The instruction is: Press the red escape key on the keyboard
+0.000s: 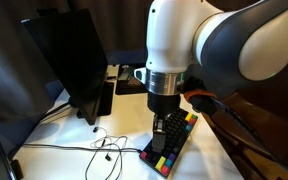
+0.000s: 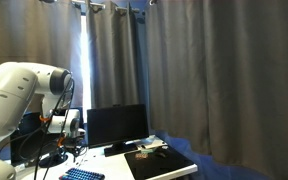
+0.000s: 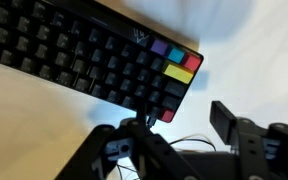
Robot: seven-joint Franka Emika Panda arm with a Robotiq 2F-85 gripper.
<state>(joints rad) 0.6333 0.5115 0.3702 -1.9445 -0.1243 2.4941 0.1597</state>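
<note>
Claw (image 3: 170,138) hangs spread over black keyboard (image 3: 84,60) near square red escape key (image 3: 192,62).

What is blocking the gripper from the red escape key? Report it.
Nothing visible. In the wrist view the gripper hangs open above the keyboard's coloured end, and the red escape key at the corner lies uncovered. A thin cable lies on the table beside the keyboard, not across it.

Close and high in an exterior view, looking down on the keyboard (image 1: 170,146), monitor (image 1: 69,60) behind it. Far back and low in an exterior view, facing curtains (image 2: 204,70) beyond the keyboard (image 2: 82,174). From the wrist, near, straight above the keyboard (image 3: 84,60). Shared everywhere: the keyboard.
</note>
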